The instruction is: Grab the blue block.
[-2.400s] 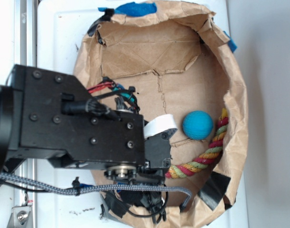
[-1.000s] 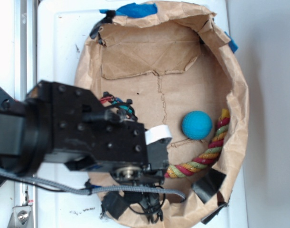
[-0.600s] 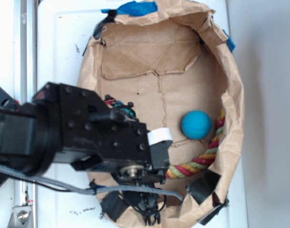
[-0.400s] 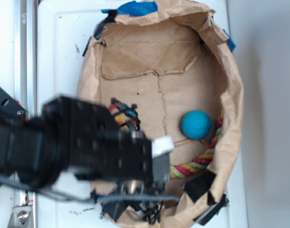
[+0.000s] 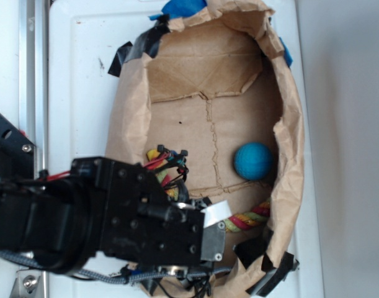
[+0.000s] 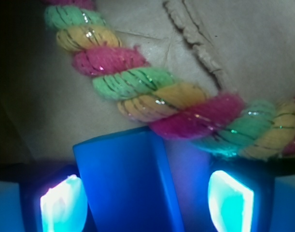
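An overhead view shows a black robot arm reaching into the lower part of a crumpled brown paper tub that sits on a white table. A round teal-blue ball rests near the tub's right wall, well apart from the arm. A thick twisted rope of pink, green and yellow strands curves along the tub floor.

The close wrist view shows the small, smooth, deep blue rectangular block standing between the gripper jaws, one corner edge turned toward the camera, just beside the rope and perhaps touching it. The jaws are spread, with a pad on each side of the block and a visible gap at the right; nothing is gripped yet.

The step in hand appears to be the final positioning for the grasp. The next move likely calls for closing squarely on the block's faces without pinching the rope.
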Robot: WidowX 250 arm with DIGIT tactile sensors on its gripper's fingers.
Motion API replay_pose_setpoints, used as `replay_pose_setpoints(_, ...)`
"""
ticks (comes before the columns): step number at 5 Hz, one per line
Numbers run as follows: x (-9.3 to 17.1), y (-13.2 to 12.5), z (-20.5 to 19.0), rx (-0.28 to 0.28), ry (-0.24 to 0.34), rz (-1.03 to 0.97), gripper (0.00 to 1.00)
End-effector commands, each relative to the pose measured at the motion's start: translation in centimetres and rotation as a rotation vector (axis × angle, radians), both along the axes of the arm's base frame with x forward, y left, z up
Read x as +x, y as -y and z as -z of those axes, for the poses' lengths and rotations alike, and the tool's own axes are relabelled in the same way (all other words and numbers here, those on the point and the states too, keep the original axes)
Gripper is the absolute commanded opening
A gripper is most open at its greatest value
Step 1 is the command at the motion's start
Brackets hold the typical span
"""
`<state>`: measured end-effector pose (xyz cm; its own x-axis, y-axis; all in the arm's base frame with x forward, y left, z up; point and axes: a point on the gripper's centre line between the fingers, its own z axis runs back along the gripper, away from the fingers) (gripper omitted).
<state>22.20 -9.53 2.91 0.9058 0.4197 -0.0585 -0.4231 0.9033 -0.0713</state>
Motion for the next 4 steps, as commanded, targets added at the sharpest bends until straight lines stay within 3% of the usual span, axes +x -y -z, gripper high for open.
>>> replay_pose_setpoints(1,-0.25,0.32,-0.04,0.078,0.067,0.016,1.0)
replay_pose_setpoints(2,0.22,-0.14,0.1,0.089,0.052,-0.018,0.78)
replay_pose_setpoints(3,0.26,-0.31,0.0,0.078,0.058,-0.021,0.0)
replay_pose_setpoints(4,0.11,-0.41,-0.04,0.056,0.054,-0.008,0.0)
